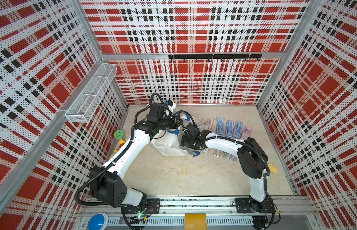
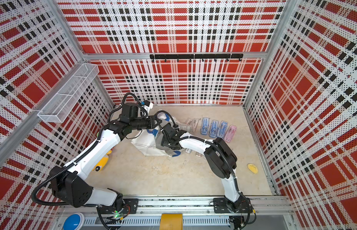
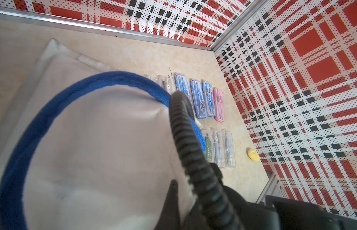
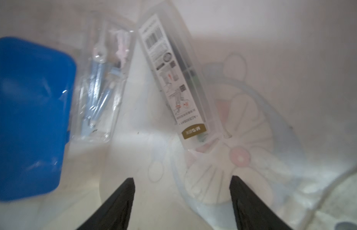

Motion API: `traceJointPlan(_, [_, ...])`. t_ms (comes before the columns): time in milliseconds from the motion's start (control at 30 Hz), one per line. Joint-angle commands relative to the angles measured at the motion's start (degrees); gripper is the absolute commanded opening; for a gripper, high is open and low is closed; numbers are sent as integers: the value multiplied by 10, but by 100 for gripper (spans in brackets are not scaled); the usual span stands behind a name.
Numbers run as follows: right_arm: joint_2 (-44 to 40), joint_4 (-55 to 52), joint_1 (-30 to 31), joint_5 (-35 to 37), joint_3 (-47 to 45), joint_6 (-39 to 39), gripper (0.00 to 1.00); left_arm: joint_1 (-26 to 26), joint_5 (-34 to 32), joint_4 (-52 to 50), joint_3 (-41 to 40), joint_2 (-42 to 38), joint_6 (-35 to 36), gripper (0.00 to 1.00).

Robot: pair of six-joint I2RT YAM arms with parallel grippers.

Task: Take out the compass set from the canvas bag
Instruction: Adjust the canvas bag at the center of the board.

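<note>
Beige bench [image 1: 193, 175], left gripper [image 1: 178, 123] shut, your right gripper [image 4: 181, 177] agape, empty inside the canvas bag [image 1: 167, 146]: closing here could nip it.

The bag [image 1: 167, 146] was white with blue handles [image 3: 54, 103], and the walls [image 1: 193, 29] had red, white and black checks full of little dots. On the sandy floor [image 1: 183, 175] were three blue cases [image 1: 229, 129] and one pink case [image 1: 247, 132]. Inside the bag were a bright blue case [image 4: 30, 119], a see-through case [image 4: 100, 83] with light blue parts, and a labelled case [image 4: 173, 79] with a white tag and a gold patch.
</note>
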Motion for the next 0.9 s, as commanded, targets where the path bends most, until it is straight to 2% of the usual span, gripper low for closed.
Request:
traceJointPlan(0, [33,-27,-8,15,23,0,78,-9,36,26,3,-16,3,0])
traceJointPlan(133, [47,-20,-11,22,28,-16,74,-10,42,22,6,-16,4,0])
traceJointPlan(233, [52,-8,-11,6,25,-39,64,-8,40,15,9,-18,8,0])
traceJointPlan(400, [23,79,-11,-59,-40,-48,49,2,34,2,25,-15,10,0])
traceJointPlan(533, [-16,106,0,-83,-72,-23,45,1,-11,-33,57,-2,19,0])
traceJointPlan(700, [-44,141,21,-120,-85,29,43,-15,-71,-99,109,26,45,0])
traceJointPlan(733, [-44,145,23,-127,-85,43,43,-23,-93,-124,124,33,53,2])
traceJointPlan(867, [-33,176,24,-157,-102,91,41,-61,-183,-205,160,40,87,26])
